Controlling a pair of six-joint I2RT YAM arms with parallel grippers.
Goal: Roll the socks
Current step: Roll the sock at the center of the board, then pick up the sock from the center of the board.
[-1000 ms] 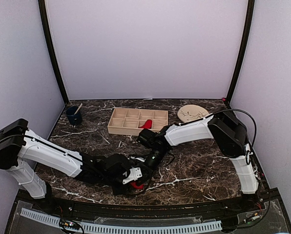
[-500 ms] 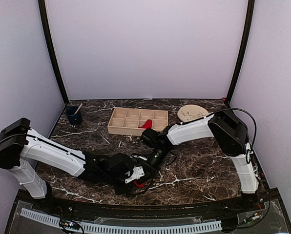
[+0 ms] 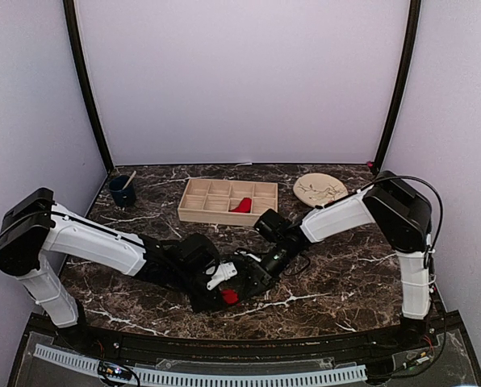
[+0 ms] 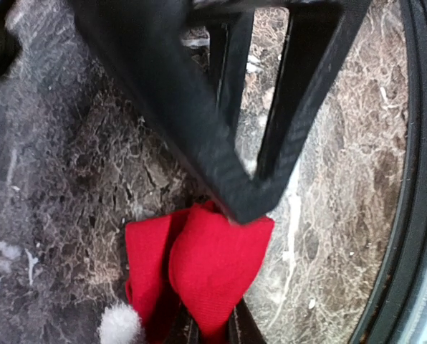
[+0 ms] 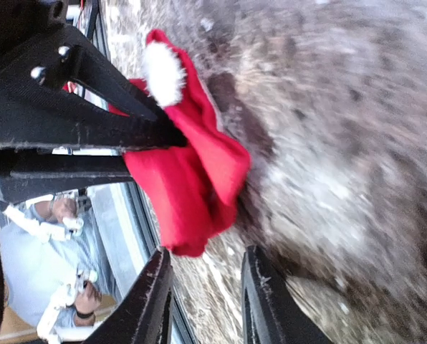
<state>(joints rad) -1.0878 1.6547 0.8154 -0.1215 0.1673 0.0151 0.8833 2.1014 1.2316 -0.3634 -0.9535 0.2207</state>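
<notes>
A bunched red sock (image 4: pixel 213 265) is seen pinched in the closed left hand (image 4: pixel 212 334) at the near middle of the dark marbled table (image 3: pixel 337 274). The soft fabric is folded over on itself into thick, rounded lobes, and a small fluffy white patch (image 5: pixel 161 72) is shown at one end. The right hand (image 5: pixel 203 304) is held open just beside the sock, its two fingers (image 5: pixel 155 301) set apart, with the sock's edge close to the gap but not gripped between them. A second red sock (image 3: pixel 240 206) is pictured lying in a near-row compartment of the wooden tray (image 3: pixel 194 213) at the far side of the table, well apart from both hands.
</notes>
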